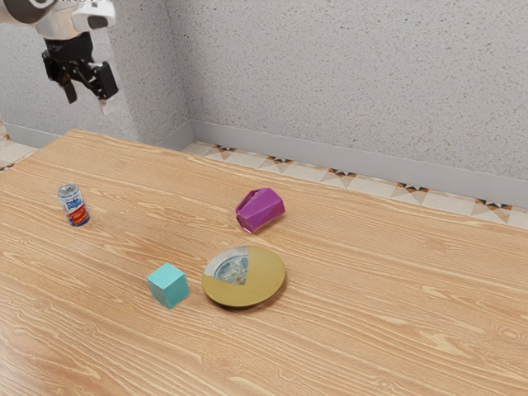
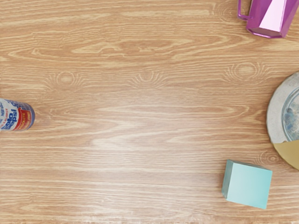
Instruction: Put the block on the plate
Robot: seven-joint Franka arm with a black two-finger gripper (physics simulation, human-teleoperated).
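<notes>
Your claw [image 1: 88, 96], fingers apart w/ nothing between them, hangs at upper left of the ext. view, high & well apart from the teal block [image 1: 169, 285], which sits flat on the wooden bench [image 1: 371, 297], near the plate [image 1: 264, 278] but not touching it. By the look of it, your job is at sq. one: no grasp made, block not on plate; left to do, est., are approach, grip, lift, short carry, set-down & release. Beyond the plate from the block lies the purple mug [image 1: 260, 209]; the soda can [image 1: 73, 205] stands upright, well apart from both, toward the ext. view's left. Your count, incl. extras: 1 claw, 1 block, 1 plate, 1 mug, 1 can, all on 1 bench bar the claw.
</notes>
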